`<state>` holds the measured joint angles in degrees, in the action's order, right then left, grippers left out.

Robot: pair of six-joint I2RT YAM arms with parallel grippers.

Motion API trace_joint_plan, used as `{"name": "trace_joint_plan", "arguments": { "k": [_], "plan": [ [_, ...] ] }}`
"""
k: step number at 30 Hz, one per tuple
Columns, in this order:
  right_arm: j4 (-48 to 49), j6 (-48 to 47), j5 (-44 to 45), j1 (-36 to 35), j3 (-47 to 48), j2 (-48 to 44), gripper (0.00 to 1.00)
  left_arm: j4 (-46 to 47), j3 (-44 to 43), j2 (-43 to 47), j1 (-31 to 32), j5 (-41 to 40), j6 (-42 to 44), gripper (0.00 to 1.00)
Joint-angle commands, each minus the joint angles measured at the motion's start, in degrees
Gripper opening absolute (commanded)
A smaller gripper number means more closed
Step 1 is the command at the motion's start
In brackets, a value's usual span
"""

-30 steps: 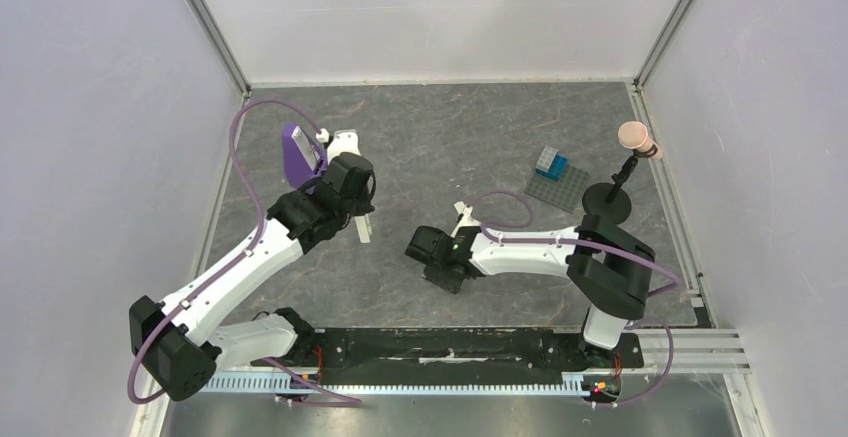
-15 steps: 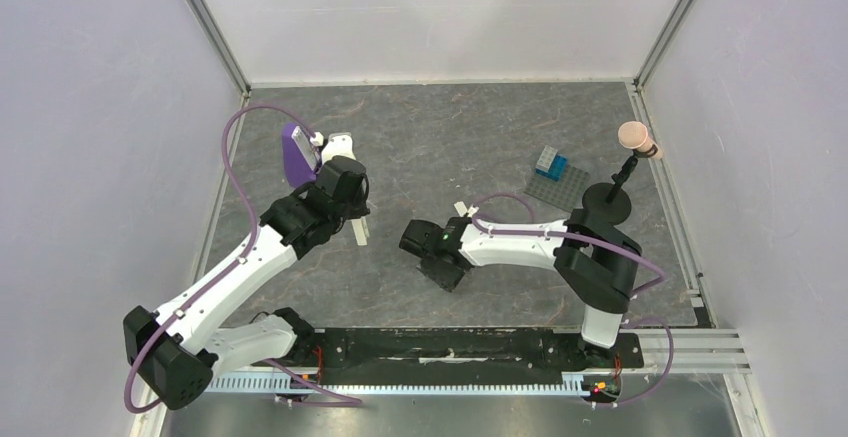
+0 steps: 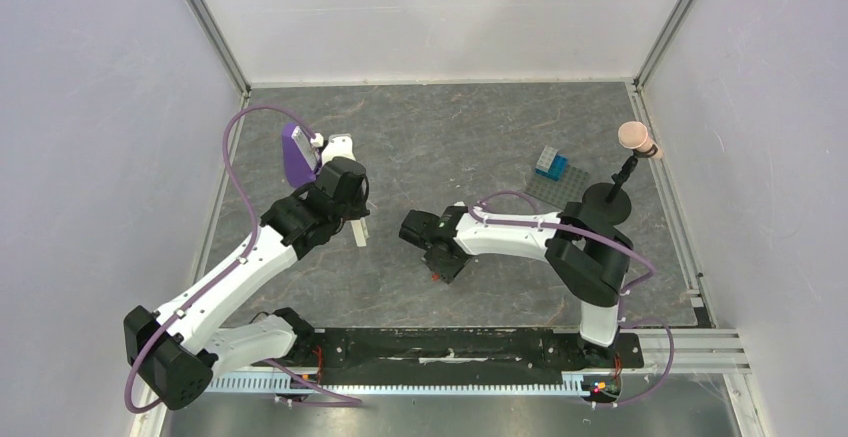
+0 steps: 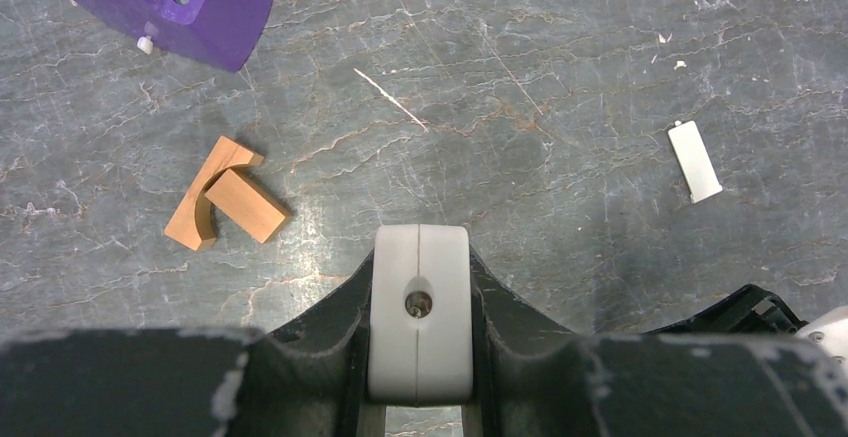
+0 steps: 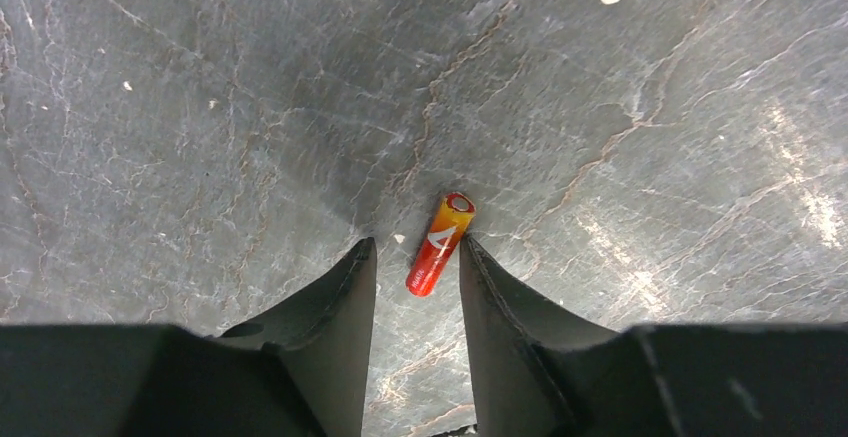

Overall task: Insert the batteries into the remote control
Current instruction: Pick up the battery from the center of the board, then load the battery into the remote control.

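Fingers [image 5: 335, 322] of right gripper [image 5: 416, 243] spread apart, low over grey table [image 5: 200, 107]; red-orange battery [image 5: 440, 244] lies flat on table in the gap between them, tilted, not pinched, closer to the finger on the right of the wrist view. Left gripper [image 4: 420, 247] pads closed on a white piece, near purple stand [image 4: 200, 7], white strip [image 4: 694, 162]
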<state>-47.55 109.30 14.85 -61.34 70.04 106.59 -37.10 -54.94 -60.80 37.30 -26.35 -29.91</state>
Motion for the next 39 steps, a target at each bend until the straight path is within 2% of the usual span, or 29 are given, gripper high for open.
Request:
{"name": "trace_joint_plan", "arguments": {
  "k": [1,6,10,15,18,22,26,29,32,35,39],
  "plan": [
    [-3.29,0.83,0.65,0.1,2.56,1.99,0.33,2.57,0.27,1.46,-0.3,-0.11,1.48,0.02],
    [-3.32,-0.73,-1.15,0.17,2.12,2.88,0.2,2.58,0.45,1.65,-0.3,-0.11,1.37,0.02],
    [-2.57,-3.08,-1.76,0.17,1.55,3.15,0.0,2.65,0.53,1.61,-0.32,-0.02,1.34,0.02],
    [4.47,-10.04,0.4,0.08,-3.33,-1.1,0.0,2.75,0.71,1.68,-0.38,0.96,1.08,0.02],
    [10.2,-16.89,3.8,0.08,-9.31,-7.74,0.0,3.6,1.32,2.06,-0.46,3.38,1.07,0.02],
    [16.03,-30.14,7.59,0.21,-15.77,-18.34,0.0,6.22,2.69,2.47,-0.63,11.15,1.52,0.02],
    [17.85,-44.98,8.39,0.43,-18.5,-28.53,0.0,11.27,4.55,2.33,-0.89,23.12,1.52,0.02],
    [19.93,-55.7,5.41,0.89,-20.03,-36.2,0.0,17.96,6.57,1.59,-0.91,35.58,-0.05,0.02],
    [21.8,-66.81,-3.34,1.63,-19.2,-42.04,0.0,26.15,9.16,0.16,-0.9,44.47,-5.11,0.02],
    [16.97,-75.43,-10.09,1.75,-14.5,-43.73,0.0,36.06,11.82,-2.76,-0.91,52.63,-12.0,0.02],
    [6.52,-78.98,-11.71,1.75,-7.91,-42.18,0.0,47.65,13.97,-7.6,-0.75,58.04,-20.62,0.02]
  ]
}}
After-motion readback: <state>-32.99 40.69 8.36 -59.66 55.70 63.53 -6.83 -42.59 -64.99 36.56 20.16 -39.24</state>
